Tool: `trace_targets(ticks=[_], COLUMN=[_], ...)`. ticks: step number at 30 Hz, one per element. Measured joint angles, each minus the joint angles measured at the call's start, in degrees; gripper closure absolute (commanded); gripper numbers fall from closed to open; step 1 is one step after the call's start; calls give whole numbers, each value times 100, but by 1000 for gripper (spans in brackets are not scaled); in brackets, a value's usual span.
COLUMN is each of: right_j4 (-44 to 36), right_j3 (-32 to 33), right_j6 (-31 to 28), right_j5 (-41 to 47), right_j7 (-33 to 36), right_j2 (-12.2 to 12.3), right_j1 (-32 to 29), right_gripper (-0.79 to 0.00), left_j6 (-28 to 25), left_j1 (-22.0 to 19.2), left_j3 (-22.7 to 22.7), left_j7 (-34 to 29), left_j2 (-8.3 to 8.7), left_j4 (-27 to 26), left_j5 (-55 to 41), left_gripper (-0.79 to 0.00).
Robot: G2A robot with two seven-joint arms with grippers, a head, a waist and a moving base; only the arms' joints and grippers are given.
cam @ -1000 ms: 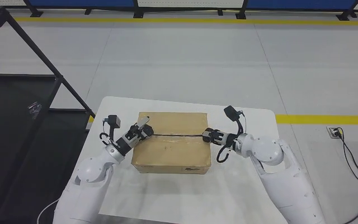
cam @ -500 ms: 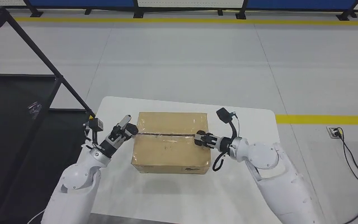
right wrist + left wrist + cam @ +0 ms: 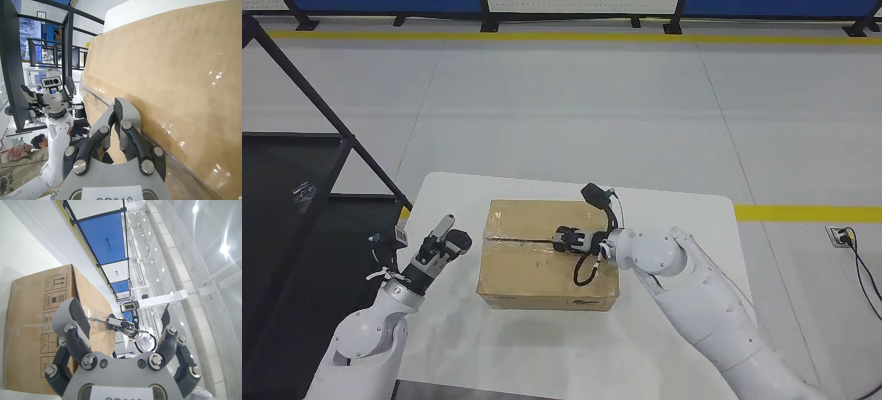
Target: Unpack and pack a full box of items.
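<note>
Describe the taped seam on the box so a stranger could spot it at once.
On the white table sits one brown cardboard box. Across its top runs the seam, a thin dark line under glossy clear tape, with the shut right gripper over its middle. The rest of the top is dull brown cardboard.

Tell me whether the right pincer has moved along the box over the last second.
Yes. The right pincer has slid along the taped seam from the box edge nearest its own arm to about the middle of the top.
</note>
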Motion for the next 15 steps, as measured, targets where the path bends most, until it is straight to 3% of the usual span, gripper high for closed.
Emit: trace_targets(ticks=[15], right_j4=[1025], right_j3=[-894], right_j6=[-136], right_j5=[429], right_j7=[-274], right_j2=[-639], right_j1=[801], right_gripper=[0], left_j6=[-94], left_j1=[175], left_j3=[-163], left_j7=[-51], left_j2=[36], left_j4=[2], left_j5=[-144], left_gripper=[-785])
